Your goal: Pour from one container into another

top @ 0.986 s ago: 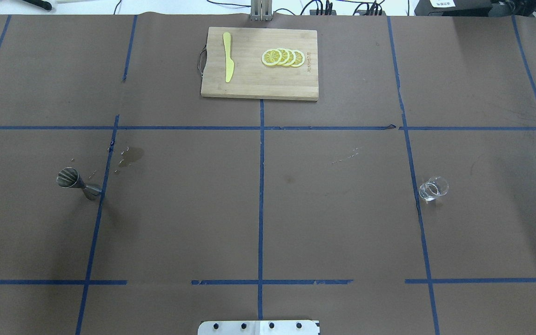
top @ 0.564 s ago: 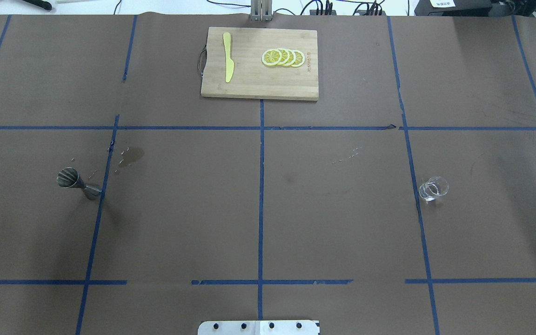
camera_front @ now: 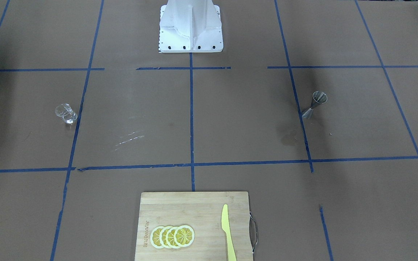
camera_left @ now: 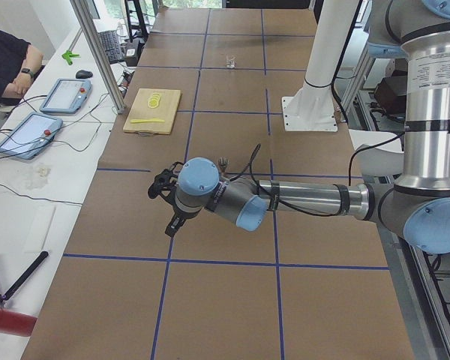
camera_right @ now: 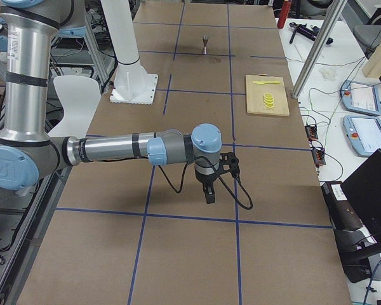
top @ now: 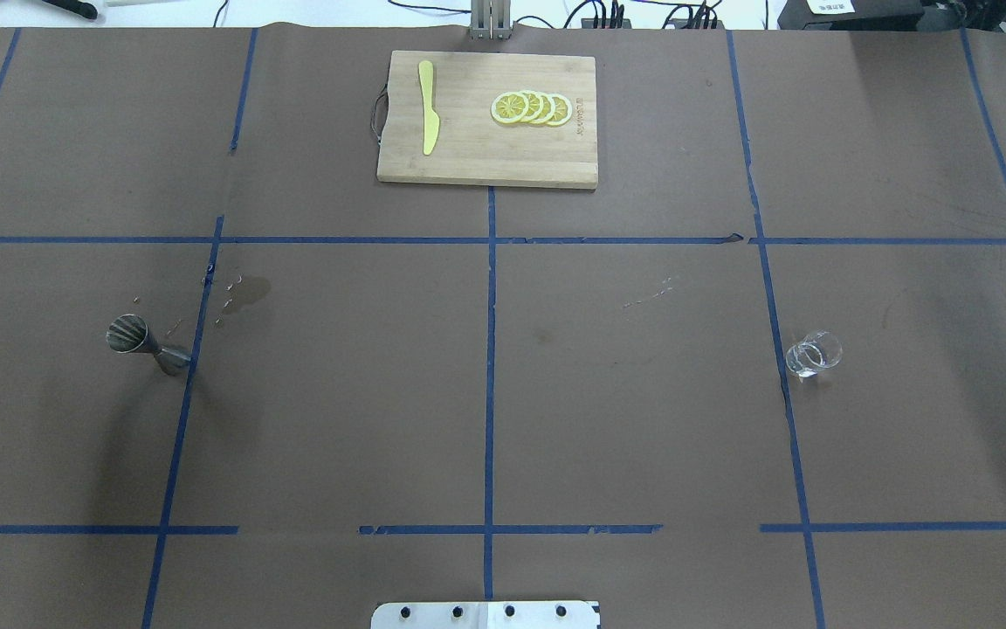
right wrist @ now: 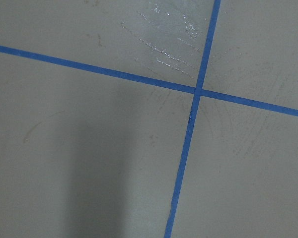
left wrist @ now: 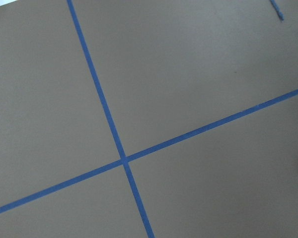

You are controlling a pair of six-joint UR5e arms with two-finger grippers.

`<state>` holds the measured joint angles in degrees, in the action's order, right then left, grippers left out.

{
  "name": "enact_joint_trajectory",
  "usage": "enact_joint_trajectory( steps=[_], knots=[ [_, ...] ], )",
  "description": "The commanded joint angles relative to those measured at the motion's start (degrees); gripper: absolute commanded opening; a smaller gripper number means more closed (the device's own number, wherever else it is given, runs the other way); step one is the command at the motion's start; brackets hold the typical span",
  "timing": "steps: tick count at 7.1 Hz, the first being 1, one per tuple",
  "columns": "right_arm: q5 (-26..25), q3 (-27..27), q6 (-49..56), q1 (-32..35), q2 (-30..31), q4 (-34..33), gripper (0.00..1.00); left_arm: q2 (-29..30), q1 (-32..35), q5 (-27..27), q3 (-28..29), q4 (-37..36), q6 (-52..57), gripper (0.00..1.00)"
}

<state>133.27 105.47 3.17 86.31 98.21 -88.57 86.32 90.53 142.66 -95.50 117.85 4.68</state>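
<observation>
The clear glass cup (top: 813, 354) stands upright on the right side of the table, also seen as the glass cup (camera_front: 66, 113). The steel jigger (top: 147, 345) stands upright on the left side, by a blue tape line, and appears again as the jigger (camera_front: 314, 105). Neither gripper shows in the overhead or front views. My left gripper (camera_left: 170, 222) hangs above the table past the jigger's end, far from it. My right gripper (camera_right: 209, 192) hangs over the opposite end, past the cup. Both are open. Both wrist views show only brown paper and tape.
A wooden cutting board (top: 485, 162) lies at the far middle with a yellow knife (top: 427, 109) and lemon slices (top: 531, 107). A wet stain (top: 250, 293) marks the paper near the jigger. The robot's white base (camera_front: 191, 25) stands at the near edge. An operator (camera_left: 7, 56) sits beside the table.
</observation>
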Motion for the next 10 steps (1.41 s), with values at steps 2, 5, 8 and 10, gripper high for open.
enact_joint_trajectory(
  steps=[2,5,8,10],
  knots=[
    [0.1,0.3,0.2,0.0,-0.6,0.5,1.00,-0.6,-0.1,0.6,-0.7,13.5,-5.5,1.00],
    [0.2,0.3,0.2,-0.1,-0.3,0.6,1.00,-1.0,-1.9,3.0,-1.0,21.8,-11.3,1.00],
    [0.2,0.3,0.0,-0.1,-0.1,0.9,1.00,-4.3,-13.6,-8.5,-4.3,29.3,-29.1,1.00],
    [0.2,0.2,0.0,0.0,-0.1,0.9,1.00,-6.9,-25.7,-18.8,-8.4,36.3,-43.7,1.00]
  ],
)
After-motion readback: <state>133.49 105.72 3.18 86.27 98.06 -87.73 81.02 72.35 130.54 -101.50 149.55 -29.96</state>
